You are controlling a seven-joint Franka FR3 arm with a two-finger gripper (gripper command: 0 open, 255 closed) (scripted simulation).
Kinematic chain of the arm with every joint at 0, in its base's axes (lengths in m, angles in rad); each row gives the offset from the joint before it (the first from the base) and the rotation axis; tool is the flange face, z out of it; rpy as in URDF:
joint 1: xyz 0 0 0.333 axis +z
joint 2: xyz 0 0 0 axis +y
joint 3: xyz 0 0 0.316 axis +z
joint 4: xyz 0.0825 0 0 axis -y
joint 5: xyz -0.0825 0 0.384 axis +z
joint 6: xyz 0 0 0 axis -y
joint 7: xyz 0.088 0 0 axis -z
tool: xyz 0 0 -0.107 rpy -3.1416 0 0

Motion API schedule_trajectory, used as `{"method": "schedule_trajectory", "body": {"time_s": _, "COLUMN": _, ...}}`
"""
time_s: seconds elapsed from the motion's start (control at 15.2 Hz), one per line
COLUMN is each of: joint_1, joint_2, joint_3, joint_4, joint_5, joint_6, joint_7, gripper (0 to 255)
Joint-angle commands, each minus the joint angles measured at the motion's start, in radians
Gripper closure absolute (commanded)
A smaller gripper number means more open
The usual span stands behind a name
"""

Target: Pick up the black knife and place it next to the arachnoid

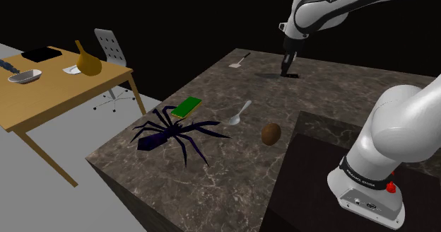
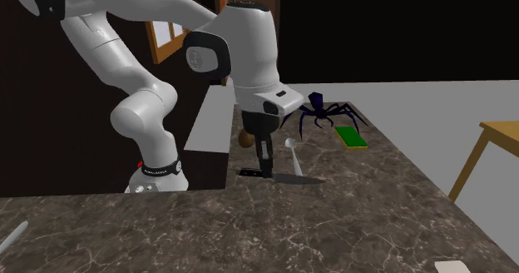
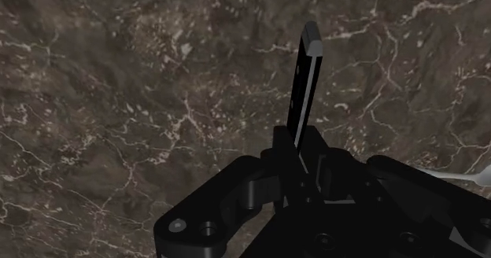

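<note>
Clasping slim black knife (image 3: 305, 83), gripper (image 3: 302, 150), veined marble counter (image 3: 118, 99)

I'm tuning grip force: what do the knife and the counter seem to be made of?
The black knife looks like smooth black plastic or coated metal, a pale sheen along one edge; I cannot tell which. The counter looks like polished dark marble, given its pale branching veins.

Dim, even renders with black surrounds.
Soft shadow beneath the arm (image 1: 332, 4) on the counter (image 1: 233, 89); wrist view perhaps darkest.
</note>
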Motion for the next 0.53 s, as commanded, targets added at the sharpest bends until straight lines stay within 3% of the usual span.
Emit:
{"method": "schedule_trajectory", "body": {"time_s": 0.0, "joint_1": 0.0, "joint_2": -0.011, "joint_3": 0.006, "joint_4": 0.018, "joint_5": 0.001, "joint_6": -0.029, "joint_7": 0.002, "gripper": 255}}
{"method": "schedule_trajectory", "body": {"time_s": 0.46, "joint_1": 0.001, "joint_2": -0.04, "joint_3": 0.026, "joint_4": 0.091, "joint_5": 0.008, "joint_6": -0.132, "joint_7": 0.006, "gripper": 255}}
